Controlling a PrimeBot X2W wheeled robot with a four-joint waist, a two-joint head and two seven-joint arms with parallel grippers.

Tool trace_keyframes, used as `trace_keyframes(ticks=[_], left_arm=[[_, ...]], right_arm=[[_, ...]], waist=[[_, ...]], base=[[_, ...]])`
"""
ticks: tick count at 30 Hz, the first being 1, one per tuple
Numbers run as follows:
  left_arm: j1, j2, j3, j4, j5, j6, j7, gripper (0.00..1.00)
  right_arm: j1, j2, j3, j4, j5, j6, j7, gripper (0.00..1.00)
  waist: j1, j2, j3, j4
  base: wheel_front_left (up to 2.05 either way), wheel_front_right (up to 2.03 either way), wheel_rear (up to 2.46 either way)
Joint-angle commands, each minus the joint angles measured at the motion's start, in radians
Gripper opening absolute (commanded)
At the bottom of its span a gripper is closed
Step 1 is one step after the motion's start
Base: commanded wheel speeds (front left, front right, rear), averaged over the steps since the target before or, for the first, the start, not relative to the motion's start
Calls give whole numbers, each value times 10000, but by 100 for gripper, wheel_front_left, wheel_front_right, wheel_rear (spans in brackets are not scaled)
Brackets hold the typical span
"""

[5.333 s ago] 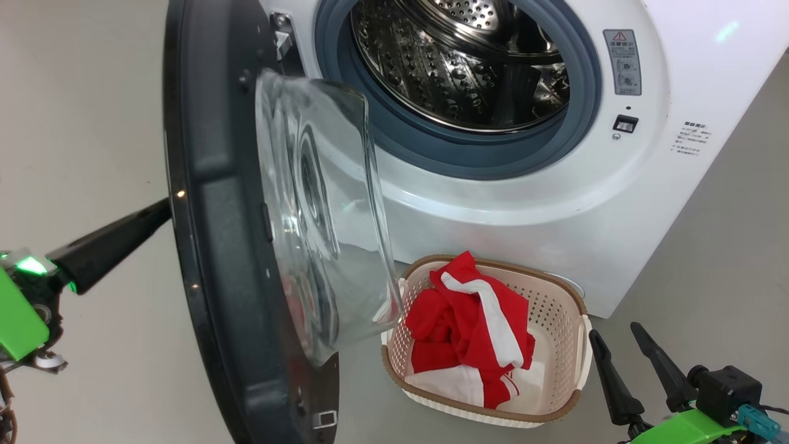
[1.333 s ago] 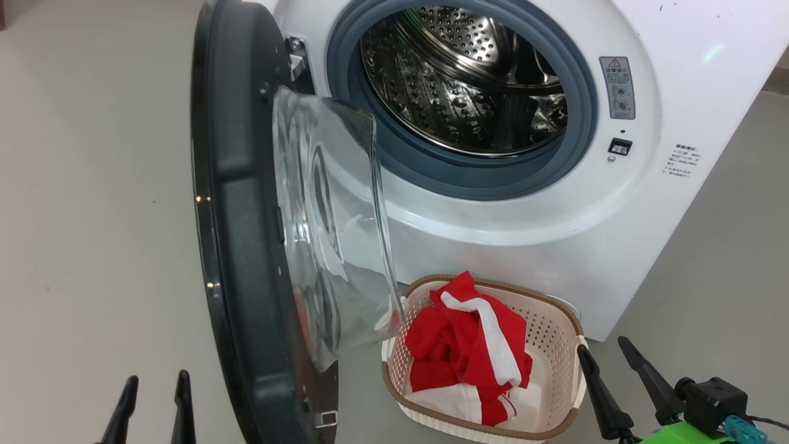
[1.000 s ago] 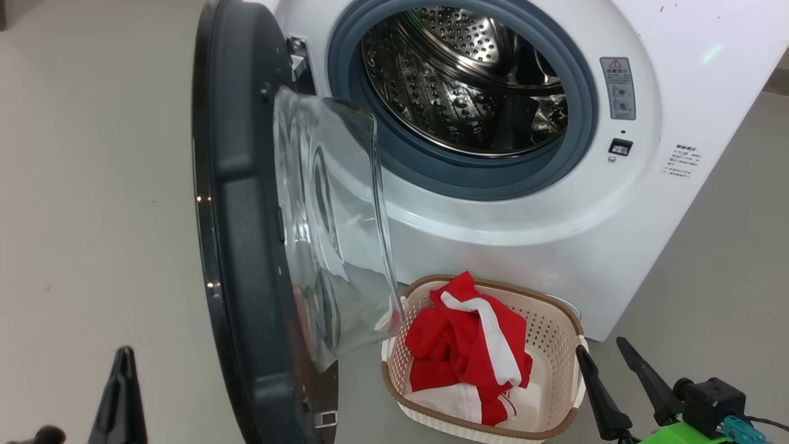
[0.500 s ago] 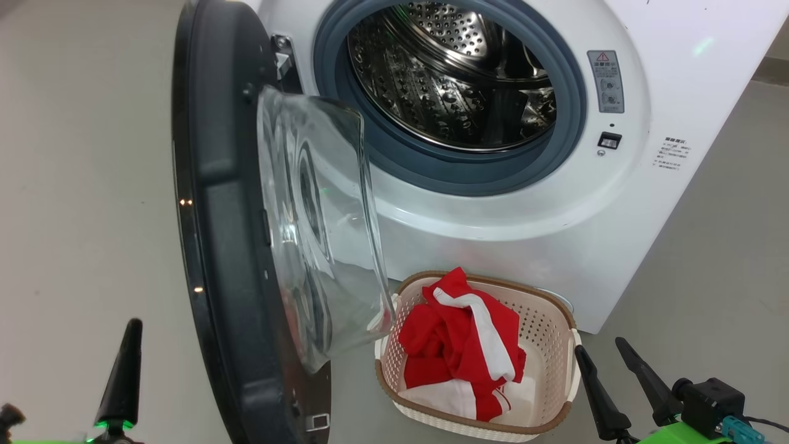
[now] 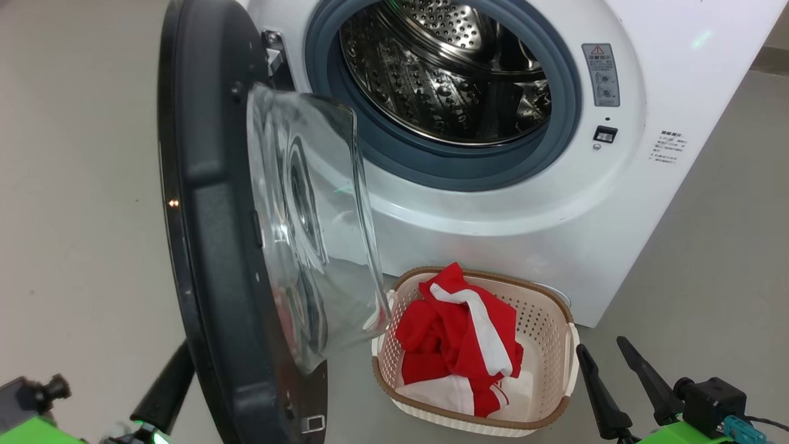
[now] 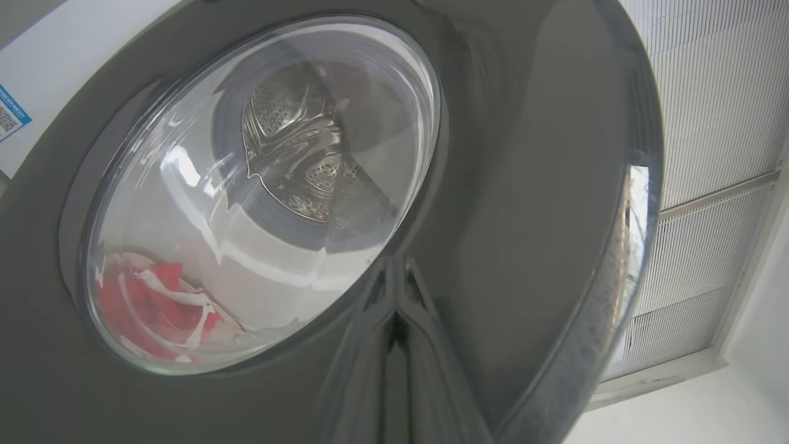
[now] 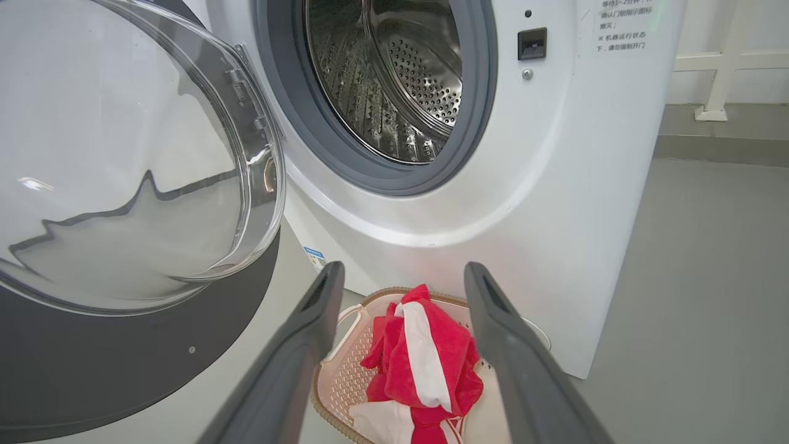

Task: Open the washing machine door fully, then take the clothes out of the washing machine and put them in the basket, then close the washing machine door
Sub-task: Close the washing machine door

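At the washing machine door (image 5: 209, 216): it is swung wide from the washing machine (image 5: 524, 246). The left gripper (image 6: 396, 271), fingers pressed shut and nothing held, is set against its glossy outer face, seemingly touching.
In the basket (image 5: 555, 308): the clothes (image 5: 456, 333) are heaped, on the floor (image 5: 80, 185) below the drum (image 5: 444, 68), which looks emptied.
Right gripper (image 5: 599, 344): fingers spread wide, nothing held, just beside the basket.
Risk: the smooth face may be slid off during a push, so the latch is not reached. The glass bowl (image 5: 308, 216) could be caught on the nearby basket.
Views: outer face and finger tips are given by the left wrist view, inner side and drum by the head view.
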Motion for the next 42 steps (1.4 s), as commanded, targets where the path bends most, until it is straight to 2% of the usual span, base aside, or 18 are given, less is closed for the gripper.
trace_keyframes(ticks=[1, 7, 14, 20, 29, 42], left_arm=[[-190, 224, 428, -336, -117, -57, 192, 0], [-120, -171, 567, -777, -351, -57, 1589, 0], [-288, -757, 646, -958, 122, -57, 2349, 0], [-754, -1184, 95, -814, 711, -57, 2743, 0], [-1800, -1654, -653, -485, 1441, -57, 2382, 0], [-3477, -1727, -1763, 338, 2092, -57, 930, 0]], right_arm=[[-287, -103, 129, -250, 84, 63, -65, 100], [-343, -93, 112, -261, 74, 63, -65, 100], [-413, -111, 91, -286, 88, 63, -65, 100], [-512, -116, 95, -290, 99, 63, -65, 100], [-736, -121, 27, -337, 110, 63, -65, 100], [-1077, -65, -123, -427, 118, 63, -65, 100]], waist=[[-1, 0, 13, -13], [-1, 0, 83, -95], [-1, 0, 196, -277], [-1, 0, 318, -479], [-1, 0, 623, -995], [-1, 0, 1181, -1897]], base=[[0, 0, 0], [0, 0, 0], [0, 0, 0], [0, 0, 0], [0, 0, 0], [0, 0, 0]])
